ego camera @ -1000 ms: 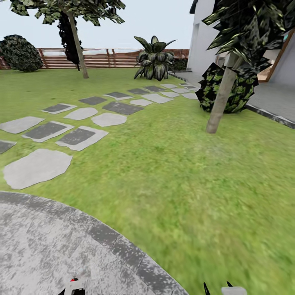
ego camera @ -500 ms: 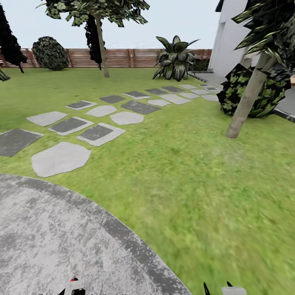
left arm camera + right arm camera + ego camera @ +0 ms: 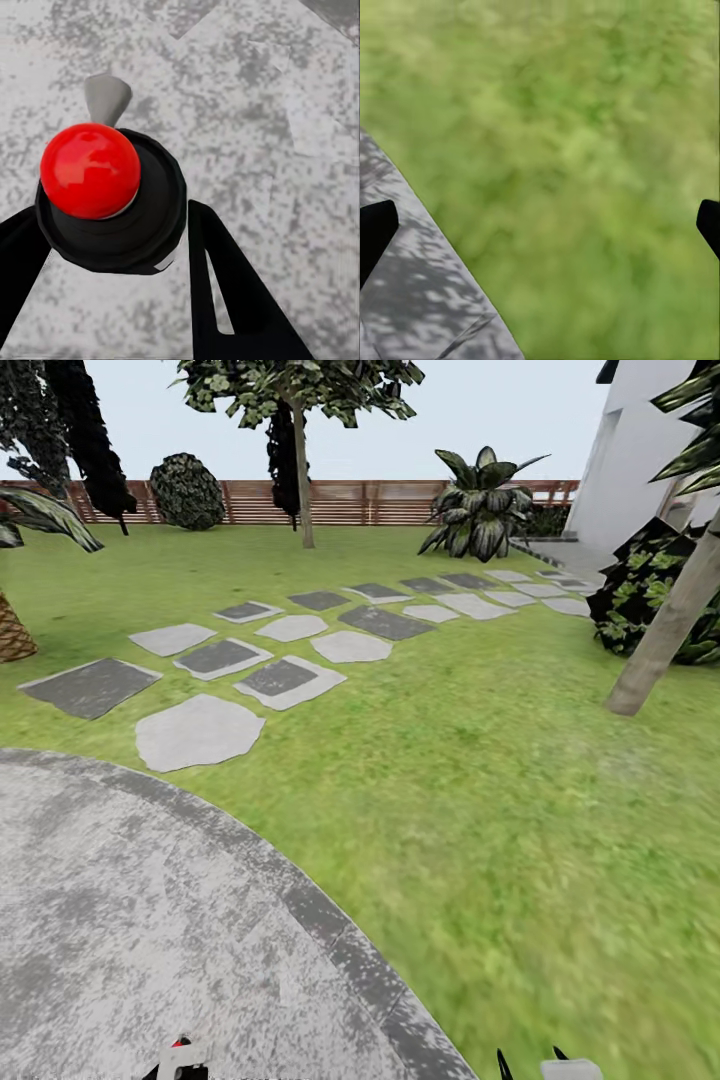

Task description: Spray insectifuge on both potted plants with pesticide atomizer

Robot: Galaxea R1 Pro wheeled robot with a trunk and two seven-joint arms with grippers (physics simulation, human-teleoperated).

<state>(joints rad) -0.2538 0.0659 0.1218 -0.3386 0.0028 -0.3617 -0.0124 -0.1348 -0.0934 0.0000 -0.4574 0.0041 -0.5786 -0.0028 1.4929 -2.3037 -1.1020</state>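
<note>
Holding: left end effector clamped on red-topped dark bottle, likely the atomizer.
Right end effector: apart, empty, over lawn.
Left: reaching and spraying both plants.

The round stone patio is set at the near left, with the lawn spread to its right and beyond it. A run of stepping stones is laid across the grass from just past the patio's edge toward the house wall at the far right. A slatted fence is placed along the back, with a tree and a broad-leaved plant before it. A leaning trunk is rooted at the right.
</note>
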